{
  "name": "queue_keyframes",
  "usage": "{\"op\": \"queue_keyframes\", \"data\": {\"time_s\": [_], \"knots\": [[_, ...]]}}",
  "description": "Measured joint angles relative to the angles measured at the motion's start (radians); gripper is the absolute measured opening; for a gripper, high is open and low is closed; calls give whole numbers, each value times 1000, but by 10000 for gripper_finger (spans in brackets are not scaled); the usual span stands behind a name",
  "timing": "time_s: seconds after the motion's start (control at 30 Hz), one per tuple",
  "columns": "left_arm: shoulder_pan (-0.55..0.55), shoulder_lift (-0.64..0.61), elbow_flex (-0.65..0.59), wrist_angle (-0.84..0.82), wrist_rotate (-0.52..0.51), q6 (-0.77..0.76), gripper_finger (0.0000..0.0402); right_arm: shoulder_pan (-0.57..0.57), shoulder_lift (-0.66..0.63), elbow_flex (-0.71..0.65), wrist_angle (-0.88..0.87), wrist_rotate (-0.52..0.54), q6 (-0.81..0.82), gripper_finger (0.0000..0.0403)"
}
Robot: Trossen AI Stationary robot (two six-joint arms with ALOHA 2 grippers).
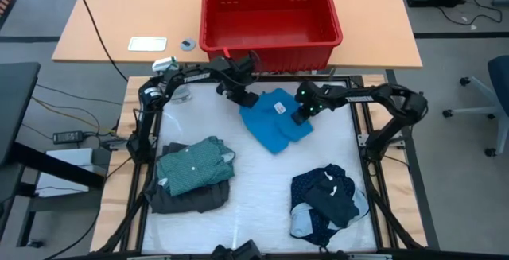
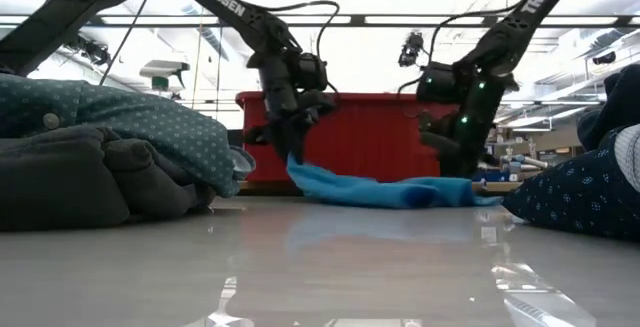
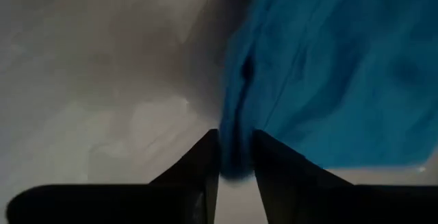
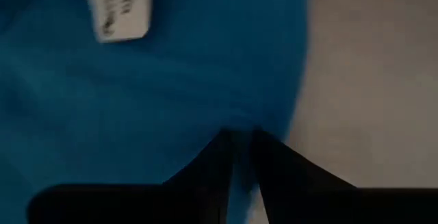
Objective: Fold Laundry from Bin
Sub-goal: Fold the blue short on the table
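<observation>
The left gripper (image 1: 247,98) pinches the far left corner of the blue garment (image 1: 274,121); in its wrist view the two dark fingers (image 3: 205,162) stand close together with a fold of blue cloth (image 3: 328,80) caught between them. In the low view this gripper (image 2: 292,147) holds that corner lifted a little off the table while the rest of the cloth (image 2: 385,189) lies flat. The right gripper (image 1: 302,117) is down on the opposite, right edge of the same garment; its fingers (image 4: 219,159) are nearly together with blue cloth (image 4: 171,80) in the narrow gap, so it grips that edge. A white label (image 4: 116,8) shows on the cloth just ahead of it, and in the high view the label (image 1: 280,107) sits near the garment's far edge, between the two grippers.

The blue garment lies on the white table (image 1: 254,196) at its far middle, just in front of the red bin (image 1: 270,17), which stands on the wooden table (image 1: 103,21) behind. Near left, a teal dotted shirt (image 1: 195,164) lies folded on top of a dark grey piece (image 1: 191,198). Near right sits a crumpled navy dotted piece (image 1: 326,200), well apart from the blue one
</observation>
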Motion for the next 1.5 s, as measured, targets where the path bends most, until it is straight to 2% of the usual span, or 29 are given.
{"op": "queue_keyframes", "data": {"time_s": [0.13,0.23,0.33,0.43,0.57,0.67,0.73,0.83,0.9,0.93,1.0,1.07,1.17,1.27,1.33,1.5], "knots": [[-29,-1,0,-56,-2,2,103,-30,-103,0,3,19,-4,68],[-67,-5,0,-68,-2,22,107,-30,-168,-1,-19,-71,-5,69],[-98,-16,0,-70,-2,93,108,26,-226,0,-25,-188,16,72],[-114,-46,0,-74,-18,188,108,143,-252,-3,-45,-213,52,73],[-101,-102,0,-82,-22,302,108,364,-258,-19,-9,-99,218,71],[-84,-143,0,-85,-24,411,108,536,-256,-27,32,73,317,73],[-79,-152,0,-78,-24,552,108,634,-256,-29,69,206,350,77],[-96,-148,-1,-99,-28,884,108,740,-238,-31,93,355,316,94],[-114,-135,-1,-83,-13,1051,108,778,-201,-30,104,395,308,113],[-122,-124,-1,-64,14,1083,109,791,-175,-31,110,400,311,125],[-120,-109,-3,-14,88,1075,114,808,-117,-31,139,400,310,149],[-125,-100,-1,-9,89,1100,126,825,-63,-31,179,400,305,174],[-141,-78,-1,-41,12,1199,153,846,-5,-30,249,405,320,204],[-158,-69,-3,-58,-2,1283,186,862,38,-30,261,467,357,219],[-164,-69,0,-56,-12,1351,206,865,63,-30,256,509,380,220],[-177,-33,0,-20,-137,1439,229,861,118,-30,262,523,391,213]]}}
